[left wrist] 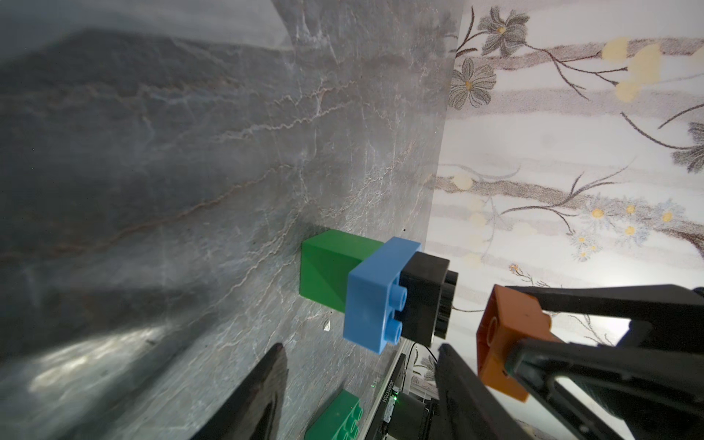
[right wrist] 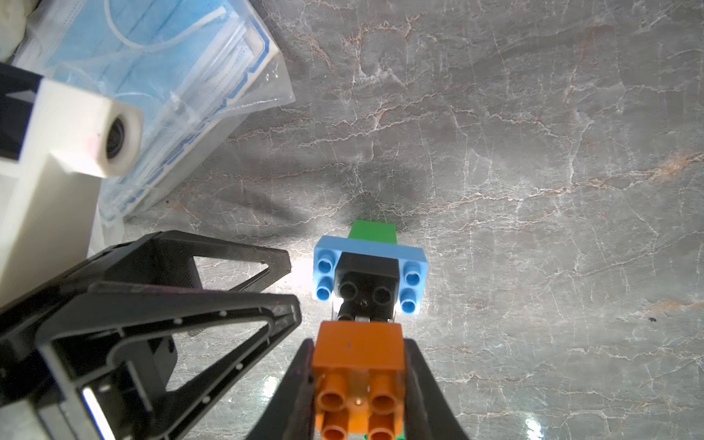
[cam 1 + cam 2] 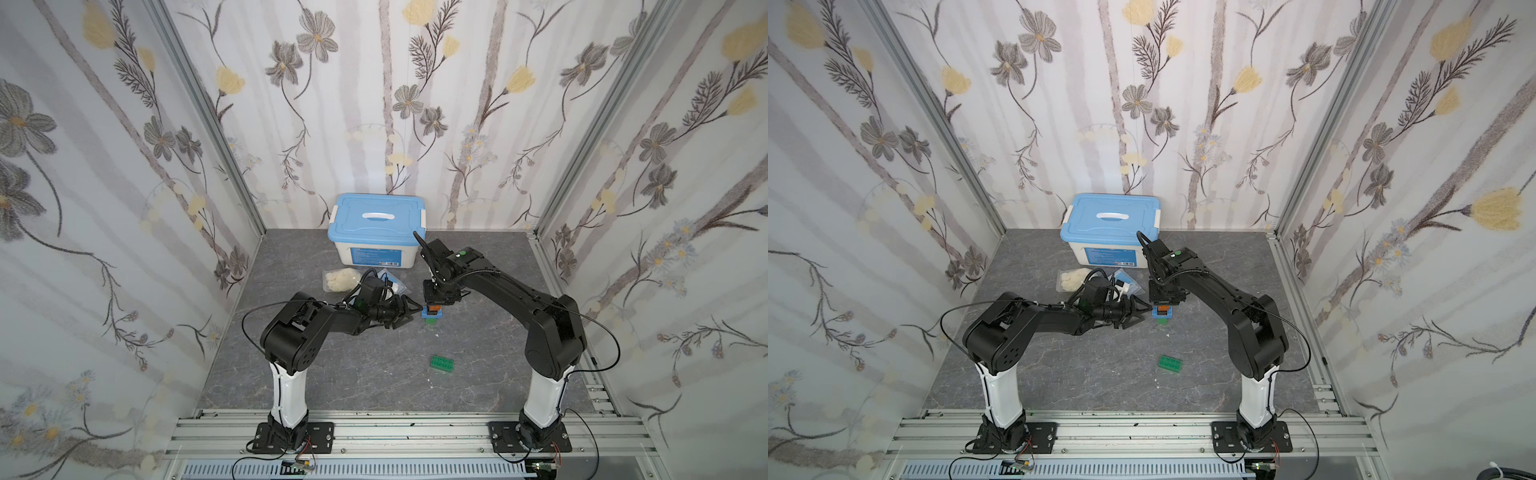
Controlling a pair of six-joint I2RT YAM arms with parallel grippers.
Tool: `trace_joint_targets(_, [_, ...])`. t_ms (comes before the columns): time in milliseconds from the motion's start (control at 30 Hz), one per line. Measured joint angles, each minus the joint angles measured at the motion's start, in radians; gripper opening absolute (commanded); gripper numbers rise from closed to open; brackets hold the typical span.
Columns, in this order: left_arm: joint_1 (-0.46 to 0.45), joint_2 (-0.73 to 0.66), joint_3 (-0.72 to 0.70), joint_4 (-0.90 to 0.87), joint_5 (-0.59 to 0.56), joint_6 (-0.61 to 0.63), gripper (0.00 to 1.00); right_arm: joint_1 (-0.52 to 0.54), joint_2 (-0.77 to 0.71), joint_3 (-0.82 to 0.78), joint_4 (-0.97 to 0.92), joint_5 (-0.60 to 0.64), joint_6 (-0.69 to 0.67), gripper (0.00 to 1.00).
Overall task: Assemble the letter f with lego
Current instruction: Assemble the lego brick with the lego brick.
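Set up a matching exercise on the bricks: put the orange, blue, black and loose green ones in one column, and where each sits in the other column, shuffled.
Things
1. orange brick
2. blue brick
3. black brick
4. loose green brick

Places
A. lying alone on the table, nearer the arm bases
B. uppermost of the three joined bricks
C. clamped in the right gripper, touching no other brick
D. directly on the bottom green brick

Pairs: 1-C, 2-D, 3-B, 4-A
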Motion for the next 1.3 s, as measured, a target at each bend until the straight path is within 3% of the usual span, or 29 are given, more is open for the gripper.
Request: trace_joint_targets(1300, [-0.010,0.042,0.007,0.042,0.000,-0.024,0.60,-0.003,0.048,0.008,0.031,0.023,0.002,0.24])
